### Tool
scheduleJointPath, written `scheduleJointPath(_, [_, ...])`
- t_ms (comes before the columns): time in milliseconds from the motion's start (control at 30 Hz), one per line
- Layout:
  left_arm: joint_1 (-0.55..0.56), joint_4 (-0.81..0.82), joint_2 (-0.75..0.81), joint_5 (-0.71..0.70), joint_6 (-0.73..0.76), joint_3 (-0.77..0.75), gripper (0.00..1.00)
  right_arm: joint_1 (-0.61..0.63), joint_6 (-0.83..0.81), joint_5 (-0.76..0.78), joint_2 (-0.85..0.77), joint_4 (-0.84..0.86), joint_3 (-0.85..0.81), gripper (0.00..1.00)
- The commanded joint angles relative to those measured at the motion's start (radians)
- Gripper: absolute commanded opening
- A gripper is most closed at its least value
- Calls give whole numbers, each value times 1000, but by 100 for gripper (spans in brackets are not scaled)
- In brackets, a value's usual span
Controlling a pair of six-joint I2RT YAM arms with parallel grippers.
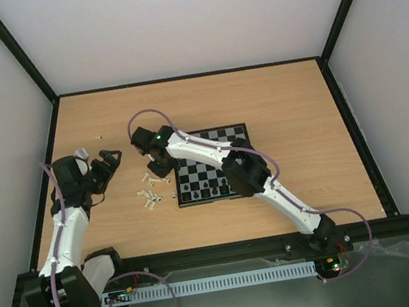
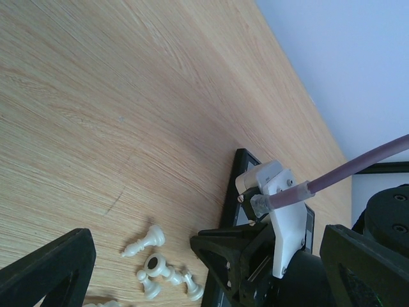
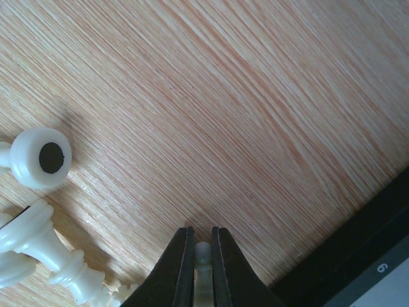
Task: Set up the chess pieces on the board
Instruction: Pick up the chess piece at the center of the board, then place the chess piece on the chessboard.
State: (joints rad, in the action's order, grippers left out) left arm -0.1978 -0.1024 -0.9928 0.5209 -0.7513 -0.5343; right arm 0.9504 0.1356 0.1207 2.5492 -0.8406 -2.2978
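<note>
The board [image 1: 237,131], black and silvery-grey checks, lies mid-table with black chess pieces [image 1: 208,193] along its near row. My right gripper [image 3: 202,238] is just left of the board's corner [image 3: 377,252], low over the wood, shut on a small cream-white chess piece [image 3: 202,253] whose round head shows between the tips. From above, the right gripper [image 1: 159,164] sits beside loose white pieces [image 1: 150,200]. My left gripper [image 1: 110,160] hovers to its left, open and holding nothing. The left wrist view shows fallen white pieces [image 2: 144,242] beside the right gripper [image 2: 238,263].
More white pieces lie on their sides close to the right gripper [image 3: 42,157], [image 3: 50,251]. A few tiny white pieces [image 1: 97,138] lie at the far left of the table. Black frame rails and white walls border the table.
</note>
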Motion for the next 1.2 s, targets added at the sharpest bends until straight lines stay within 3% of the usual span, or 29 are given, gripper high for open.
scheduleJointPath(0, [-9, 10, -1, 19, 3, 20, 100, 5, -5, 3, 19, -30, -23, 5])
scheduleJointPath(267, [-8, 7, -3, 20, 9, 19, 100, 5, 11, -29, -69, 87, 5, 4])
scheduleJointPath(467, [-9, 11, -11, 23, 13, 17, 99, 5, 26, -52, -210, 251, 140, 3])
scheduleJointPath(700, [-10, 20, -23, 32, 19, 17, 99, -1, 62, 78, -428, 521, 436, 2])
scheduleJointPath(967, [-10, 35, -23, 49, 12, 26, 100, -93, 215, 244, -740, 848, 915, 1])
scheduleJointPath(1167, [-10, 35, -16, 60, 12, 28, 99, -132, 297, 373, -841, 1023, 1112, 2])
